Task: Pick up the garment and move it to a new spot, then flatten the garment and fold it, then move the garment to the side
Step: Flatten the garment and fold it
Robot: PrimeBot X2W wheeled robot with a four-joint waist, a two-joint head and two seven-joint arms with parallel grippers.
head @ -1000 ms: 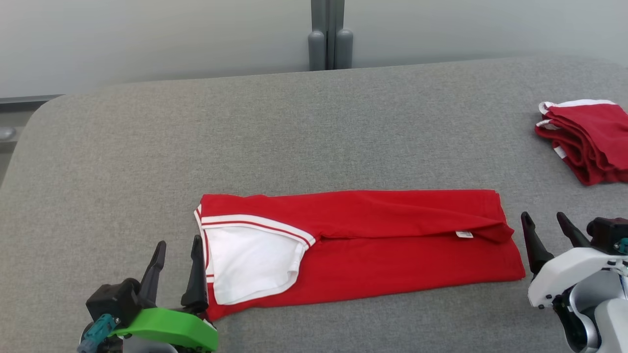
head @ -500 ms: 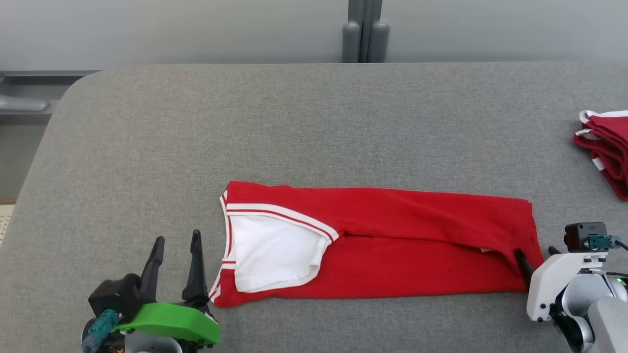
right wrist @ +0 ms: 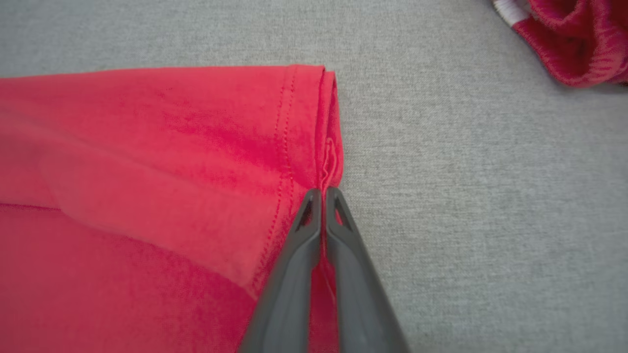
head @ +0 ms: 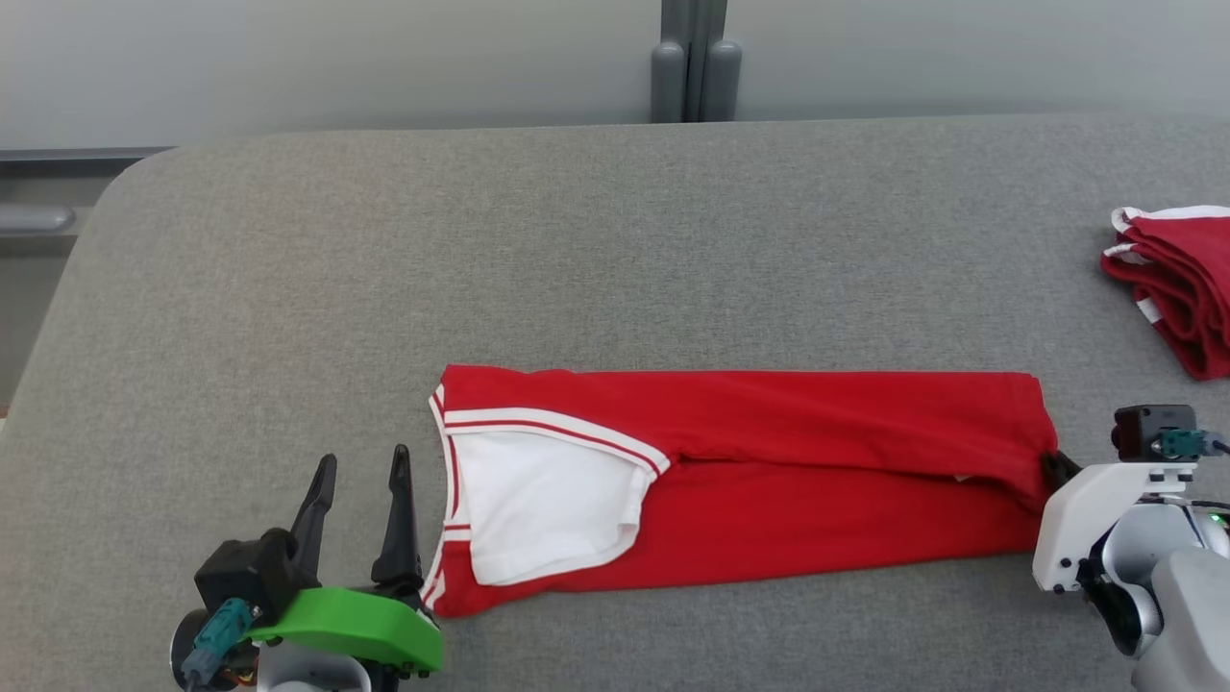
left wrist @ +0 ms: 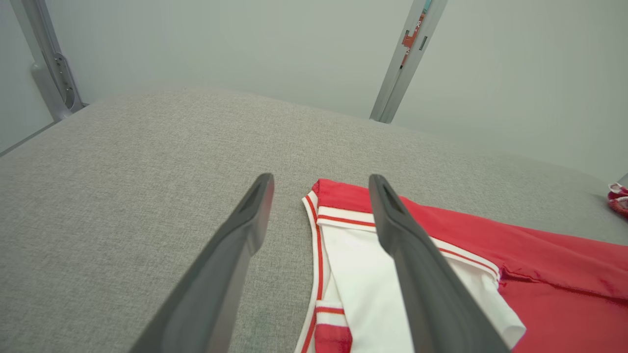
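Head view shows us mid-fold: our right claw (head: pixel 1057 468) is shut on the right end of the red garment (head: pixel 769 481) near the tabletop (head: pixel 577 240)'s front edge, our left claw (head: pixel 365 455) is wide open and empty, and next we probably lift that end over.

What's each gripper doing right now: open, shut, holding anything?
Left gripper: open, holding nothing, beside the collar end of the red garment.
Right gripper: shut on the red garment's hem edge.
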